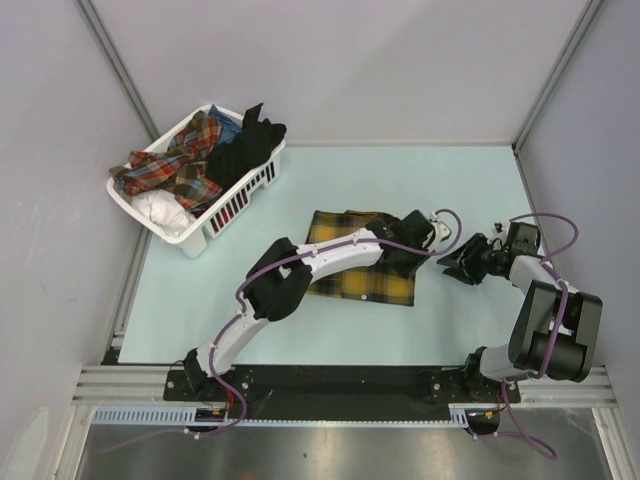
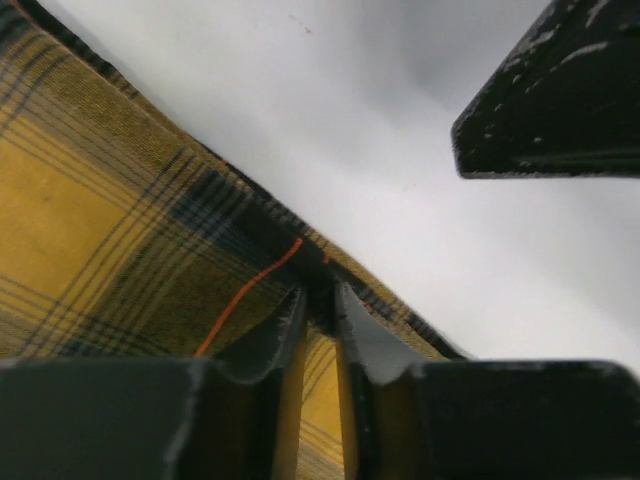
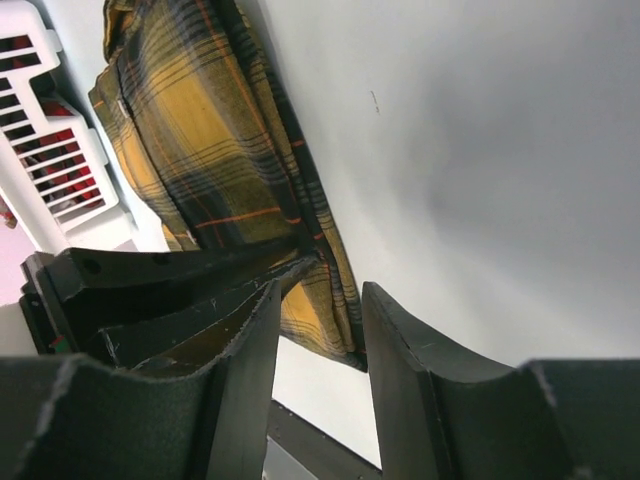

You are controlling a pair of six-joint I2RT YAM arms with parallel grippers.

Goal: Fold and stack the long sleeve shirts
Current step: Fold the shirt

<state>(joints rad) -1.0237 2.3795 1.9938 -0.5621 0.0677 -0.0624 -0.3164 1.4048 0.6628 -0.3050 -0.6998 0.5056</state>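
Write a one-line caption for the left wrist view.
The left gripper pinches the edge of the mustard-and-black plaid shirt lying on the pale table.

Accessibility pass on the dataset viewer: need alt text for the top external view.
A folded mustard-and-black plaid shirt lies centred on the table, the left gripper on its right edge, the right gripper open beside it, off the cloth. A white basket of more clothes sits far left.

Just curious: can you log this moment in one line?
left gripper: pinching right edge of mustard plaid shirt | right gripper: open, empty, beside it
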